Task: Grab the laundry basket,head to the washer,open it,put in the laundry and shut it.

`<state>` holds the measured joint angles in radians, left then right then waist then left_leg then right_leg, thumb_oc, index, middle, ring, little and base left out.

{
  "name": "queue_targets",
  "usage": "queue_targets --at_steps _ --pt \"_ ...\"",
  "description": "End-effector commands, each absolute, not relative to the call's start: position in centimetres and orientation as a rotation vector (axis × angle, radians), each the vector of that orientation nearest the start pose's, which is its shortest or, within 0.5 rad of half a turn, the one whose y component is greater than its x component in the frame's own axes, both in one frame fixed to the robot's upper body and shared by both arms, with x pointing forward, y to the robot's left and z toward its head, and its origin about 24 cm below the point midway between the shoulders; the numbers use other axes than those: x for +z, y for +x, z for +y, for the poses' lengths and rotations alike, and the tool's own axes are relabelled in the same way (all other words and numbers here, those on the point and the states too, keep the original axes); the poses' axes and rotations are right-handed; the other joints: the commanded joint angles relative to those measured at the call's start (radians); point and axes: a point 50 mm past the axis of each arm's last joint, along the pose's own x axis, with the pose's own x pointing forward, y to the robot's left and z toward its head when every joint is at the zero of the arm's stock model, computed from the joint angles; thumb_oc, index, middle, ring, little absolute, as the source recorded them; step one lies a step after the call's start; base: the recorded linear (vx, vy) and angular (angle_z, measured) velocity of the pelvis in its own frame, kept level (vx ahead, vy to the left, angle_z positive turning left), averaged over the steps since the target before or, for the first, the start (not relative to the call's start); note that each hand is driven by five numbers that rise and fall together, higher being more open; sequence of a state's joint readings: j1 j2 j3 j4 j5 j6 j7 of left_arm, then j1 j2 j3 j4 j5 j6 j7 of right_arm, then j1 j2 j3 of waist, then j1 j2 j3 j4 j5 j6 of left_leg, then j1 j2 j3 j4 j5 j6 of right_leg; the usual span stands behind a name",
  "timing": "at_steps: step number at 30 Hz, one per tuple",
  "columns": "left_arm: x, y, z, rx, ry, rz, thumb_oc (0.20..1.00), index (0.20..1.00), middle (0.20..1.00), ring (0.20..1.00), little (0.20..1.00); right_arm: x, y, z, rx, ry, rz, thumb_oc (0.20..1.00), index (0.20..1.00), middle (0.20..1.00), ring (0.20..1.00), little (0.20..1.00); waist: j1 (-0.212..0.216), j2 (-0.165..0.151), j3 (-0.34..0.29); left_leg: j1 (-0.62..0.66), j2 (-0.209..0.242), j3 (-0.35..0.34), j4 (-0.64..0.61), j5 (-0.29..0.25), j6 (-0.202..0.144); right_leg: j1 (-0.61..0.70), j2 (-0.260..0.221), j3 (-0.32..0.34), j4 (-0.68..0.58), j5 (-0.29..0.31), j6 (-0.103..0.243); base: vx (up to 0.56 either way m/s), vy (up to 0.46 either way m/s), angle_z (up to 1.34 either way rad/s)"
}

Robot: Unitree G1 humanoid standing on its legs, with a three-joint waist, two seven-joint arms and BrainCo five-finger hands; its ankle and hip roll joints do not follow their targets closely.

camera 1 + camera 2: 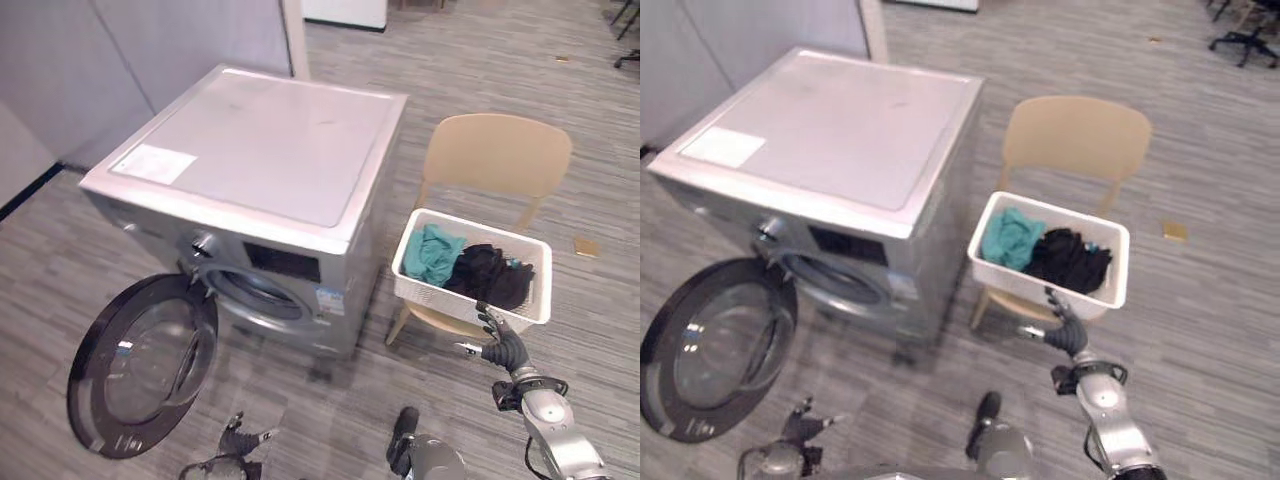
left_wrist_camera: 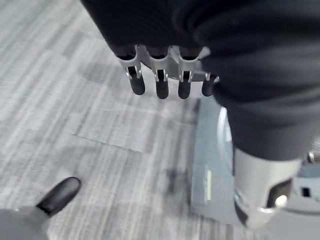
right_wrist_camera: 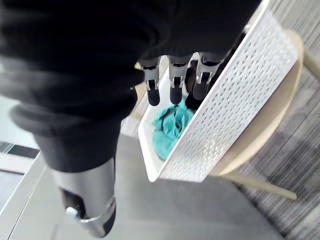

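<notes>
Reaching for the basket (image 1: 430, 285) on the chair's (image 1: 497, 152) front edge, right hand (image 1: 503, 346) fingers relaxed, holding nothing; left hand (image 1: 238, 437) equally slack. A clumsy nudge could tip it off.

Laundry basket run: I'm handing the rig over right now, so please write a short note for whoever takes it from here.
Left hand: open, low near the floor in front of the washer, holding nothing.
Right hand: open, fingers straight, reaching at the near rim of the laundry basket; holding nothing.
Basket sits on a tan chair to the right of the washer, holding teal laundry and black laundry.
Done: washer door already swung open; basket brought beside the washer.
Left: take the clothes out of the basket, load them into the drum, shut the door.
</notes>
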<state>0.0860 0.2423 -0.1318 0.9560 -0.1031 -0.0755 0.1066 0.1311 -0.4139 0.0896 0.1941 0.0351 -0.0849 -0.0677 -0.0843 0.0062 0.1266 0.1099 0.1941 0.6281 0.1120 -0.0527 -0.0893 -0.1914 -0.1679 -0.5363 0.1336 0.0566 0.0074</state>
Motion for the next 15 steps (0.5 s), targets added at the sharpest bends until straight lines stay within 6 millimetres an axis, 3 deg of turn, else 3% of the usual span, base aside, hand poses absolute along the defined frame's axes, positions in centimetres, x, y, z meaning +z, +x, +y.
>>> queue_targets --at_steps 1,2,4,7,8,10,15 --pt "-13.3 13.9 22.5 0.128 0.266 0.872 1.0 1.0 1.0 1.0 1.0 2.6 23.4 -23.7 -0.033 -0.485 0.069 1.0 1.0 1.0 1.0 1.0 0.02 -0.003 0.05 -0.068 0.022 -0.191 0.319 0.056 -0.038 0.123 0.052 0.096 -0.128 -0.063 0.07 0.19 -0.34 -0.68" --pt "-13.4 13.9 22.3 0.124 0.259 0.871 1.0 1.0 1.0 1.0 1.0 2.5 23.5 -23.8 -0.027 -0.5 0.077 1.0 1.0 1.0 1.0 1.0 0.027 -0.001 0.053 -0.093 0.022 -0.232 0.336 0.052 -0.041 0.138 0.067 0.109 -0.147 -0.074 0.058 0.17 -0.239 -0.45" --pt "-13.6 13.8 21.9 0.12 0.244 0.88 1.0 1.0 1.0 1.0 1.0 2.3 23.7 -23.6 0.007 -0.544 0.089 1.0 1.0 1.0 1.0 1.0 0.045 -0.011 0.055 -0.145 -0.019 -0.313 0.32 0.002 -0.02 0.156 0.073 0.143 -0.165 -0.082 0.06 0.11 -0.047 -0.83" --pt "-13.8 13.5 21.6 0.108 0.239 0.89 1.0 1.0 1.0 1.0 1.0 1.9 23.8 -23.7 0.025 -0.581 0.11 1.0 1.0 1.0 1.0 1.0 0.057 -0.02 0.056 -0.172 -0.05 -0.354 0.224 -0.041 0.002 0.175 0.068 0.18 -0.182 -0.081 0.077 0.14 0.028 -1.06" --pt "-13.8 13.1 21.7 0.127 0.219 0.889 1.0 1.0 1.0 1.0 1.0 1.5 24.4 -23.9 0.028 -0.636 0.132 1.0 1.0 1.0 1.0 1.0 0.099 -0.033 0.061 -0.232 -0.111 -0.44 0.044 0.025 0.006 0.194 0.074 0.227 -0.21 -0.061 0.091 0.19 0.053 -1.05" --pt "-13.9 12.8 21.8 0.128 0.215 0.894 1.0 1.0 1.0 1.0 1.0 1.6 24.9 -23.8 0.037 -0.661 0.128 1.0 1.0 1.0 1.0 1.0 0.119 -0.03 0.07 -0.251 -0.131 -0.507 -0.012 0.062 0.001 0.202 0.087 0.253 -0.211 -0.063 0.093 0.14 0.043 -0.84" --pt "-14.6 10.8 22.4 0.107 0.253 0.968 1.0 1.0 1.0 1.0 1.0 2.2 26.3 -23.7 0.083 -0.791 0.109 1.0 1.0 1.0 1.0 1.0 0.134 -0.017 0.057 -0.2 -0.154 -0.533 -0.072 0.052 0.025 0.211 0.09 0.292 -0.196 -0.07 0.1 0.13 0.115 -0.95"
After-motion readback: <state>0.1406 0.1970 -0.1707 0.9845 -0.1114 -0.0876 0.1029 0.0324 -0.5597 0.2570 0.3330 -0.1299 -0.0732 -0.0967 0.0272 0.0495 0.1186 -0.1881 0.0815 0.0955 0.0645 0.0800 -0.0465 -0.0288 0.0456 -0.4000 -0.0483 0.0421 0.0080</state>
